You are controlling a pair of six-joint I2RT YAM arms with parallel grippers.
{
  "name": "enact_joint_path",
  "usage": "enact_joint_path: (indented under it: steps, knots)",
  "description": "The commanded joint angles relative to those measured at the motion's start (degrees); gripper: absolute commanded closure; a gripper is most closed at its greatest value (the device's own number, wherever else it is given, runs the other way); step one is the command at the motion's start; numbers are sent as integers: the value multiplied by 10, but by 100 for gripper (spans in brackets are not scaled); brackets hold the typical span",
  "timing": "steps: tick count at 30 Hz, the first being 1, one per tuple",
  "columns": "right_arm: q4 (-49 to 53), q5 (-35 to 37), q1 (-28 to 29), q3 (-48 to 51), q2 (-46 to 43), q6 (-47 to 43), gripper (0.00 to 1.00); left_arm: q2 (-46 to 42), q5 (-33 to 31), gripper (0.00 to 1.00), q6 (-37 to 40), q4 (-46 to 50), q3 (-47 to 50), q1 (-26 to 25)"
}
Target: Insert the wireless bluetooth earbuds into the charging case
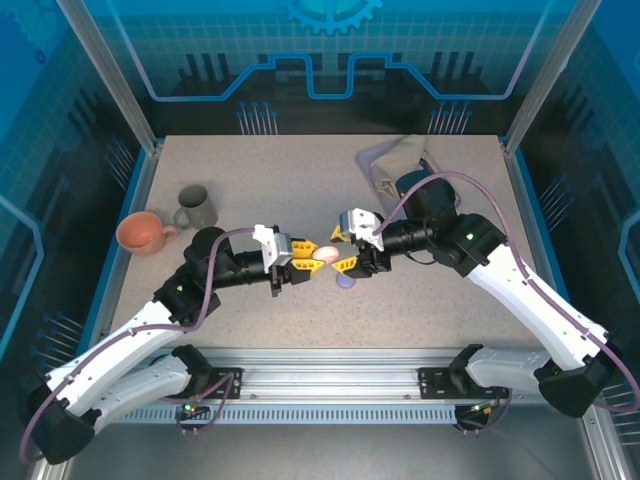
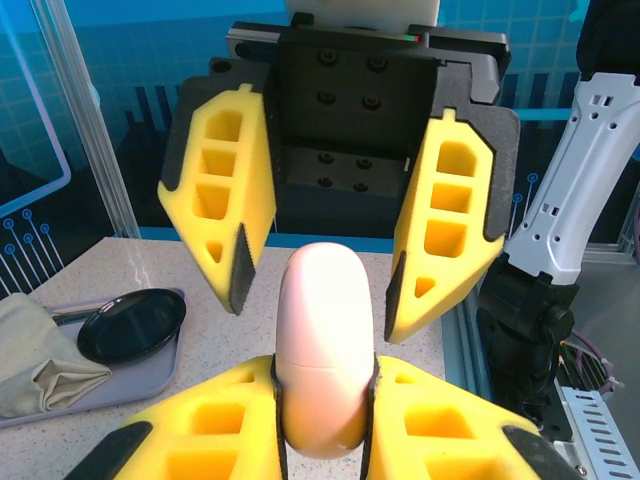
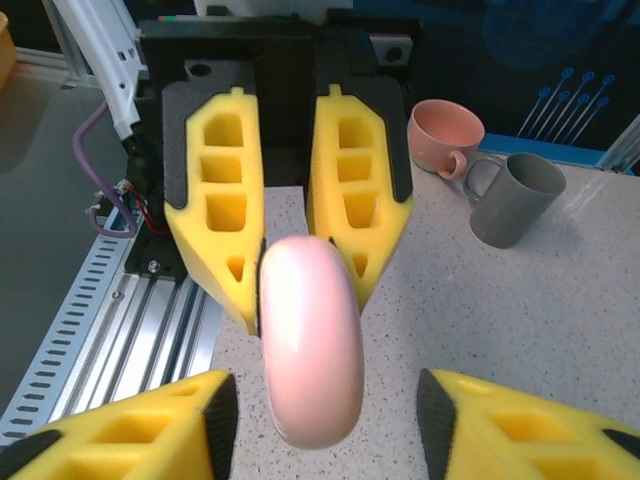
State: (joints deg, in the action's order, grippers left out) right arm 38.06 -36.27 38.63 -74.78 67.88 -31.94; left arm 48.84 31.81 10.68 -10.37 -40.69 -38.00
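Top external: gripping pale pink charging case (image 1: 325, 253) in clenched left gripper (image 1: 308, 256), hovering over table (image 1: 450, 300) middle. Flanking it with right gripper (image 1: 341, 254), jaws parted, gaps both sides. Resting beneath: lavender case (image 1: 346, 284). Standing close together near left edge: orange mug (image 1: 140, 232), grey mug (image 1: 197, 208). Sitting at far right corner: tray (image 2: 125, 390).

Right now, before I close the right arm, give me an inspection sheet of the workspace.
Surface: speckled tabletop, flat.
Job's things: pink case held on edge above the table; lavender round item on the table beneath.
Clutter: orange mug, grey mug, cloth, black pan on the tray.
Grippers: left gripper shut on pink case; right gripper jaws open either side of it.
Cables: purple cable looped along each arm.
Surroundings: blue panel walls.
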Motion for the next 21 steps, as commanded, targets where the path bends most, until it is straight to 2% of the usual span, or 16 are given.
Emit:
enact_joint_path:
  steps: [1, 13, 21]
  knots:
    - [2, -31, 7, -20, 8, 4, 53, 3, 15, 100, 12, -4, -19, -3]
    - [6, -42, 8, -19, 15, 16, 63, 16, 10, 100, 5, -12, -22, -3]
    - [10, -37, 9, -10, 17, 17, 64, 18, 9, 100, 1, -15, -23, -3]
